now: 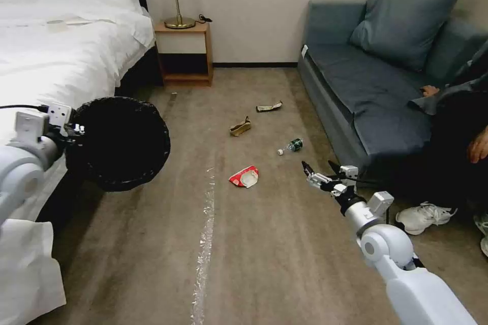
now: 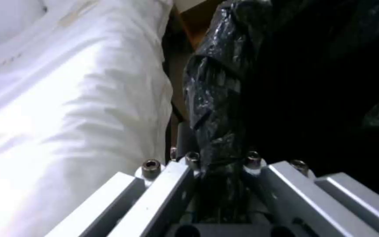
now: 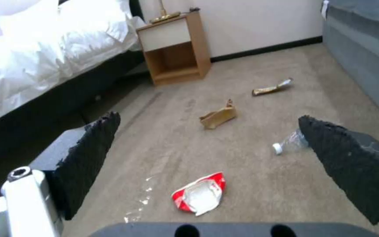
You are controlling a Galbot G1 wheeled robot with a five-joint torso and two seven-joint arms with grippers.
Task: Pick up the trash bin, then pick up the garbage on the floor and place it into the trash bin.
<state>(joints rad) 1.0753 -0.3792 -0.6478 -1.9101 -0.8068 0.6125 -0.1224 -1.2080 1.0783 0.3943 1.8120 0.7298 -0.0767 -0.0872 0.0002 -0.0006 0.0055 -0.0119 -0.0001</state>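
Already off the floor, the trash bin hangs at nine o'clock in the head view, its black-lined mouth tipped toward the camera, pinched at the rim by the left gripper beside the bed. The right gripper hovers at four o'clock above the carpet, fingers spread wide and holding nothing. The red-and-white carton lies near centre, the brown paper scrap at twelve o'clock from it, the foil wrapper beyond that, and a small bottle at two o'clock.

From the left wrist, the left gripper is clamped on the crumpled liner at the bin's edge. I judge that slick plastic might slide or pull free, and the bin could sag or drop.

From the right wrist, the right gripper frames the carton, which sits between its open pads. Being flat and light, the carton may skid or fold under the fingertips; the bottle near one pad could be knocked rolling.
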